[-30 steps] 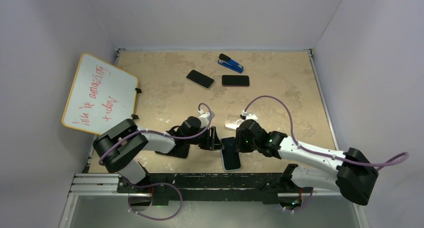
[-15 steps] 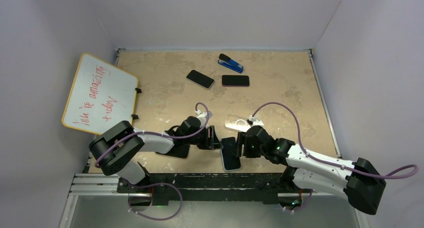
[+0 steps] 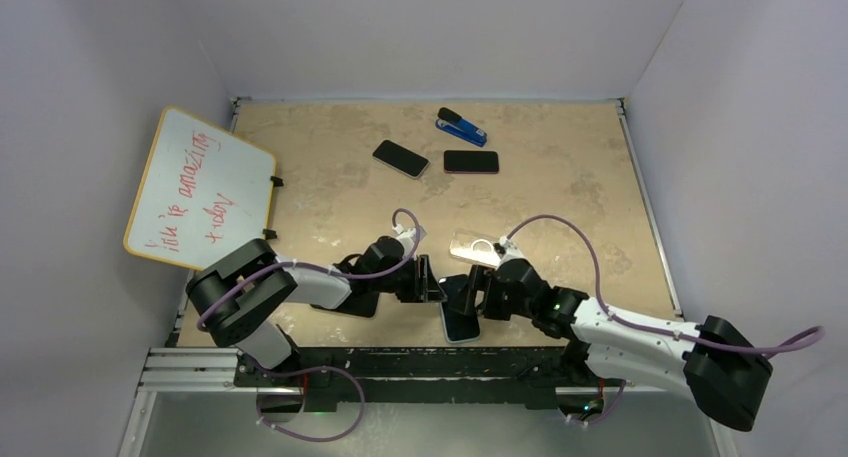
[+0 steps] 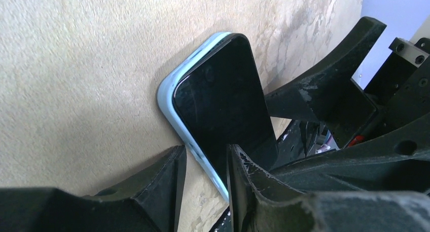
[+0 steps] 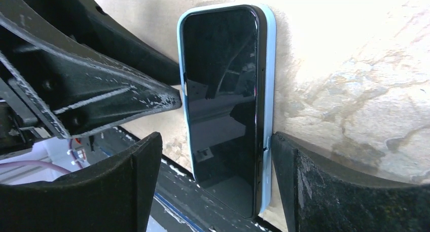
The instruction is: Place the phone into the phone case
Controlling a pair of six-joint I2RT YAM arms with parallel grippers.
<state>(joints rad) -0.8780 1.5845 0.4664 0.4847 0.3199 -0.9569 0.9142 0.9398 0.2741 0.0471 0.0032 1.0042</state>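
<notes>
The phone (image 5: 223, 90), black screen up, lies in the light blue phone case (image 5: 270, 79) near the table's front edge; its right side stands a little above the case's rim. In the top view the phone (image 3: 461, 320) sits between both grippers. My right gripper (image 5: 215, 181) is open wide across the phone's near end. Its right finger touches the case's edge, and its left finger stands apart. My left gripper (image 4: 205, 176) is part open, with the case's (image 4: 170, 97) long edge running between its fingers and one finger over the screen (image 4: 223, 100).
A clear case (image 3: 473, 245) lies just behind the right gripper. Two more dark phones (image 3: 400, 158) (image 3: 470, 162) and a blue stapler (image 3: 461, 127) lie at the back. A whiteboard (image 3: 198, 189) leans at the left. The black front rail (image 3: 400, 362) runs close below the phone.
My right gripper has opened wide and shifted toward the front edge, now straddling the phone. The left gripper has stayed by the phone's left side, its jaws slightly narrower.
</notes>
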